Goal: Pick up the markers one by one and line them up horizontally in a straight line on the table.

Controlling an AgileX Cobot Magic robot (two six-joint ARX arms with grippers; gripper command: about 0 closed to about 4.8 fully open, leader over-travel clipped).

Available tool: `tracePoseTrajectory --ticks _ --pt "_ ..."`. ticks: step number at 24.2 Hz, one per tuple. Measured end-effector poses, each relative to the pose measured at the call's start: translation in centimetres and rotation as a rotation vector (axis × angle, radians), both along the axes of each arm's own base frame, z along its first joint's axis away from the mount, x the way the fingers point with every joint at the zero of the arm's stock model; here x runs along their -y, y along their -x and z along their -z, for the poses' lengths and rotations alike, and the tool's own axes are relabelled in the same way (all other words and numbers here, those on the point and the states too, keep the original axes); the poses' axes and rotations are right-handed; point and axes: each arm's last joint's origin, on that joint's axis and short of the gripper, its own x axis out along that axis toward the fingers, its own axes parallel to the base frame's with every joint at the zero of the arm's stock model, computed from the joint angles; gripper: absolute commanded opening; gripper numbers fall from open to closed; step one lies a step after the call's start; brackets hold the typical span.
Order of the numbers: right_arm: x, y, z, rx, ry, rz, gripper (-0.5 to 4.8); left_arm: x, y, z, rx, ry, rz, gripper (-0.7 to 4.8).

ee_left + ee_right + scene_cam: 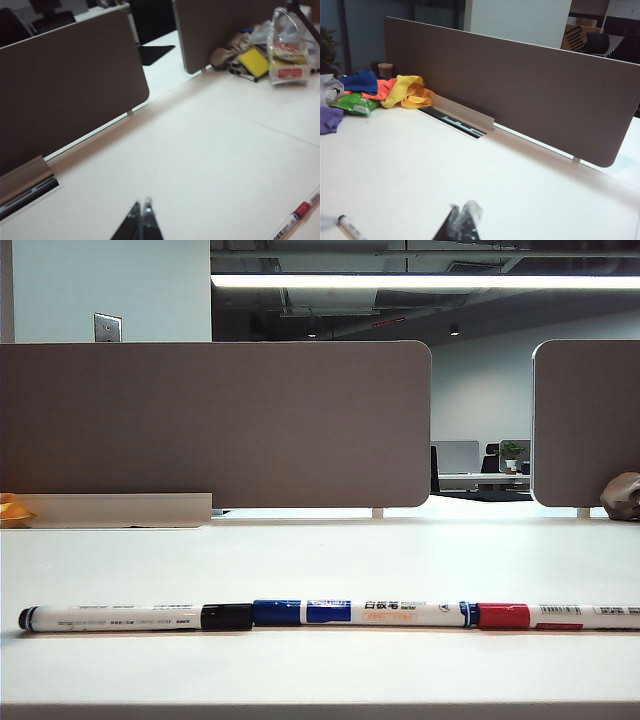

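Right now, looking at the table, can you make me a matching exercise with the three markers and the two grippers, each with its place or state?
Things:
1. black-capped marker
2. blue-capped marker
3. red-capped marker
4. left gripper and right gripper

Places or states:
A. middle of the row
B. shut, holding nothing
C. right end of the row
D. left end of the row

Pairs: 1-D, 2-A, 3-C, 4-B

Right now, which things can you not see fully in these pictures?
- Red marker: exterior view, far end cut by the frame edge.
- Black marker: right wrist view, only one end inside the frame.
- Left gripper and right gripper: only the tips show, both shut; absent from the exterior view.
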Motion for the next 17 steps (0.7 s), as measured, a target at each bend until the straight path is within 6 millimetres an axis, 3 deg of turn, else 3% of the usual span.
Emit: tracePoseTrajectory --ticks 10,14,17 --pt "0.1 0.1 6.2 -0.088 -0.026 0.026 -0.06 -1.5 1.9 6.1 -0.042 0.092 -0.100 -0.06" --pt "0.0 -0.4 8.2 -0.114 -0.013 0.057 -0.06 -1.1 1.3 8.4 -0.098 0.071 -0.105 -0.06" --pt "-0.3 -1.0 10.2 -0.173 0.022 0.071 -0.06 -0.5 0.5 11.8 -0.220 0.049 -0.072 -0.06"
